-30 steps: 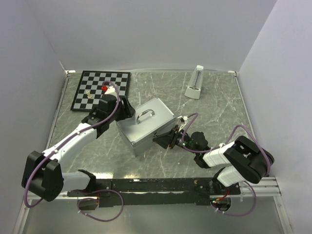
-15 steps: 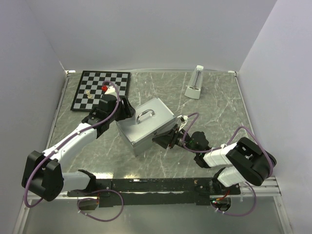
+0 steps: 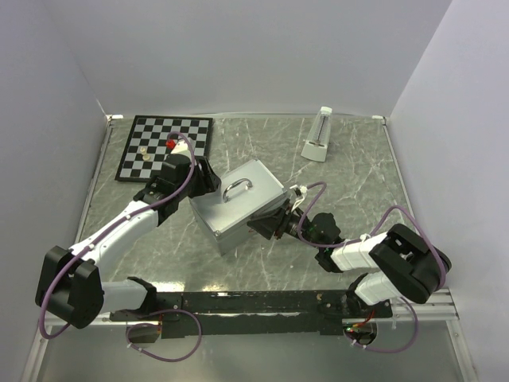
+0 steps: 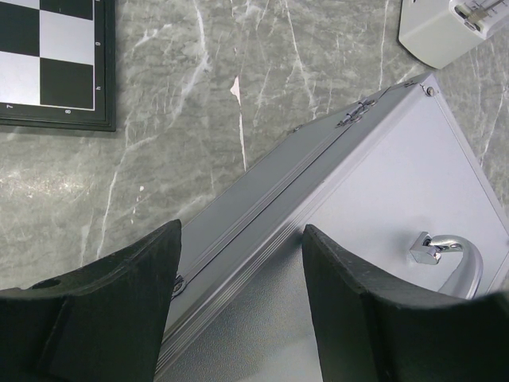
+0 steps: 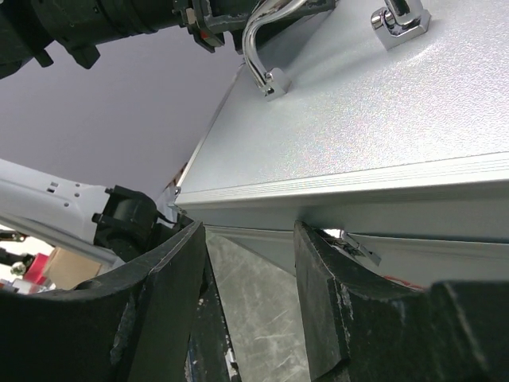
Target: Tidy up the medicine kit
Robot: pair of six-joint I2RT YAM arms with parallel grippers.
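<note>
The medicine kit (image 3: 238,205), a silver case with its lid down, lies in the middle of the table, its metal handle (image 3: 236,189) on top. My left gripper (image 3: 205,181) is at the kit's back left edge. In the left wrist view it (image 4: 238,239) stands open over the hinged back edge of the kit (image 4: 374,183), with nothing clamped. My right gripper (image 3: 270,225) is low at the kit's front right side. It (image 5: 248,239) is open under the lid's front rim (image 5: 342,187), one finger (image 5: 334,302) right by the latch (image 5: 354,247).
A chessboard (image 3: 165,147) with a red piece (image 3: 170,145) lies at the back left, close behind my left arm. A white metronome-like object (image 3: 318,135) stands at the back right. Walls close the table on three sides.
My right gripper has edged slightly left, closer in under the kit's front. The left arm and the kit have stayed put.
</note>
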